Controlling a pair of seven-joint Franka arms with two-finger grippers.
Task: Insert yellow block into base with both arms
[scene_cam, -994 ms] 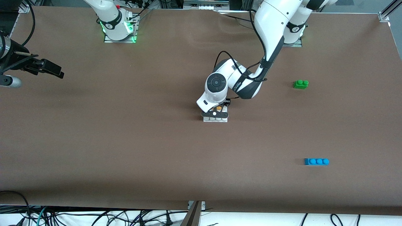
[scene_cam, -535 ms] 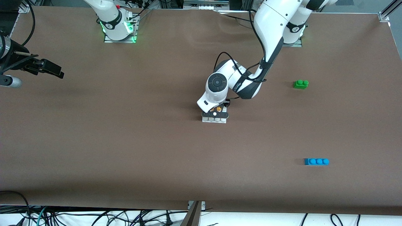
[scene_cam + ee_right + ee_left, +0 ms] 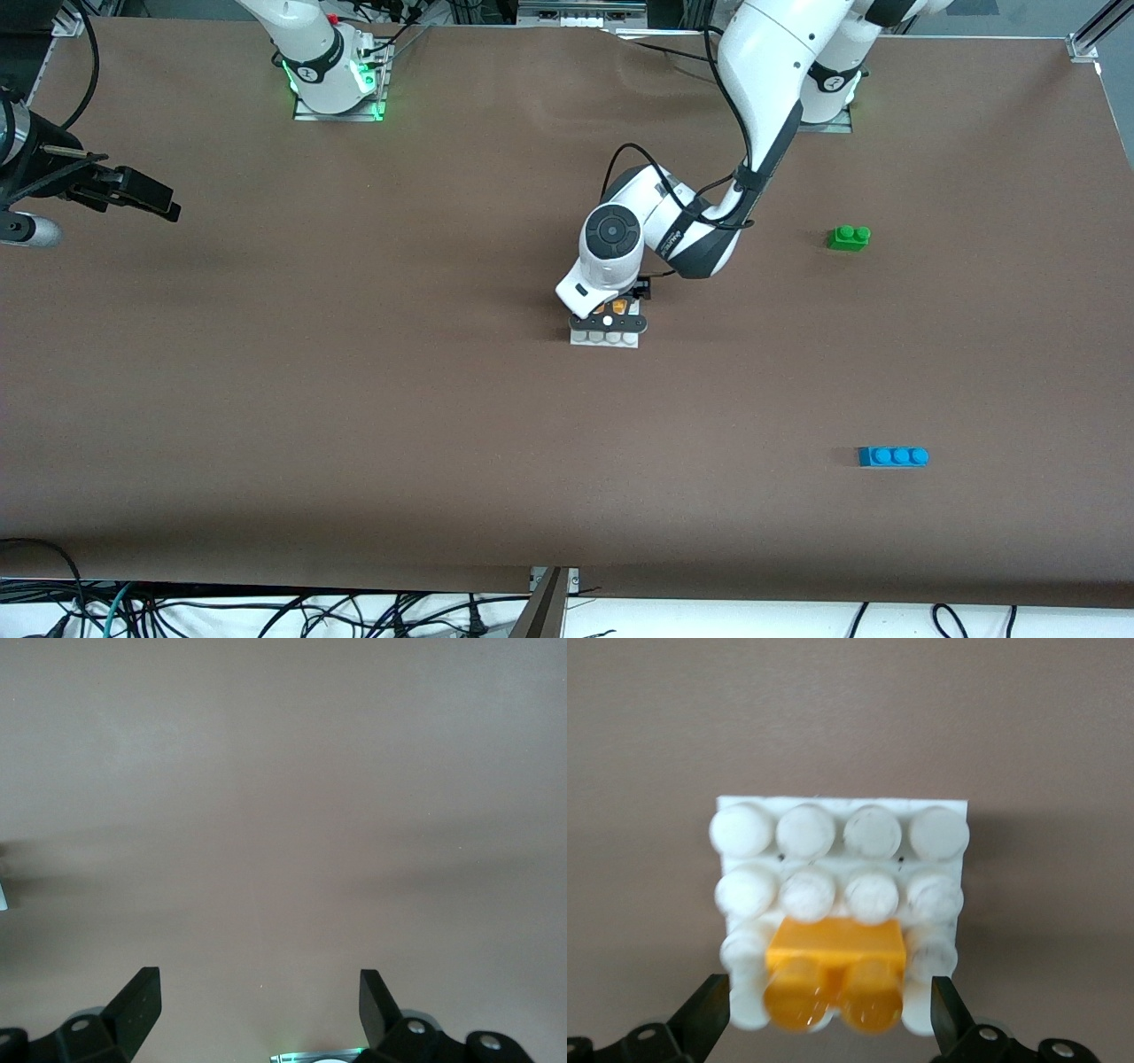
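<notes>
The left tool (image 3: 830,1014) hangs directly over the base (image 3: 605,338), which sits near the middle of the worktop (image 3: 354,399). In the left wrist view its two fingers (image 3: 704,1014) stand wide, one off each end of the yellow block (image 3: 835,979), with bare gaps between pad and plastic, so nothing is gripped. The block sits on the base (image 3: 842,837), one row of studs in from the edge closest to the tool, and looks seated or close to it.

The relation that counts is this: the block's long axis runs from 9 to 3 o'clock in the left wrist view, along the line joining the two fingers, and the block lies centred between them. I judge that a straight lift would clear it, and a straight press would meet its two studs squarely.

The right tool (image 3: 257,1014) waits over bare worktop at the right arm's end (image 3: 133,197), fingers likewise wide and empty, well apart from the base. The left arm is plainly the nearer one.

A green brick (image 3: 849,237) and a blue brick (image 3: 893,456) lie toward the left arm's end, out of the way.
</notes>
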